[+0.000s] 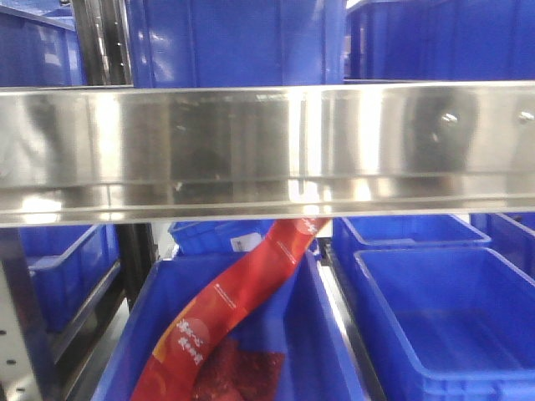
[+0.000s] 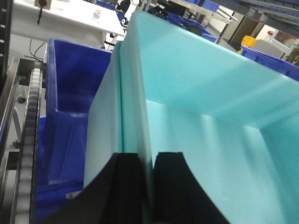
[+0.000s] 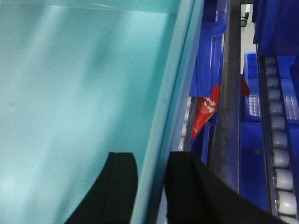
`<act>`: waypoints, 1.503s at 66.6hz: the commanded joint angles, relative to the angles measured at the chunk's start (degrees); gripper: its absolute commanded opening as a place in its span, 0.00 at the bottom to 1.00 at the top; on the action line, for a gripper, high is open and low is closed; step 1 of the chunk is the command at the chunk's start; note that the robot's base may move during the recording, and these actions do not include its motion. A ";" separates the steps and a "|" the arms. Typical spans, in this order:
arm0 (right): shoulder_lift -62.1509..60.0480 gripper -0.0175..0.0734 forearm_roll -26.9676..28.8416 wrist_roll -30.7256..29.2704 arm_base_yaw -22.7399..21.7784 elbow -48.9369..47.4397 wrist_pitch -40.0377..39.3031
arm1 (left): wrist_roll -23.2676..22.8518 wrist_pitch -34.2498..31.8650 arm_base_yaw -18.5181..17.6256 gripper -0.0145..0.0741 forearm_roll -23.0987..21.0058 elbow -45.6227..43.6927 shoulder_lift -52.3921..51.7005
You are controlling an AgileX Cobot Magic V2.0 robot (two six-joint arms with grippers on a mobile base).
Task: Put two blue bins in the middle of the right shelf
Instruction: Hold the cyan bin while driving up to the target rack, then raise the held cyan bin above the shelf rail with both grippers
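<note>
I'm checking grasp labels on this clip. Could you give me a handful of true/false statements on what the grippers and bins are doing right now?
1. The left gripper has its fingers on either side of the wall of a bin. True.
2. The right gripper hangs open in free air, away from any bin. False: its fingers straddle the bin's rim.
3. The bin seen from the wrists looks pale teal. True.
4. In the front view, the lower left bin is empty. False: red packaging lies in it.
5. The lower right bin in the front view looks empty. True.
</note>
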 commanded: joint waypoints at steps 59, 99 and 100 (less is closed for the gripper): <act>-0.69 0.01 4.12 -0.42 0.79 -1.10 -7.63 | -0.02 -1.68 -1.03 0.04 -5.49 -0.75 -0.85; -0.69 0.01 4.12 -0.42 0.79 -1.10 -7.63 | -0.02 -1.68 -1.03 0.04 -5.49 -0.75 -0.85; -0.69 0.01 4.12 -0.42 0.79 -1.10 -7.63 | -0.02 -1.68 -1.03 0.04 -5.49 -0.75 -0.85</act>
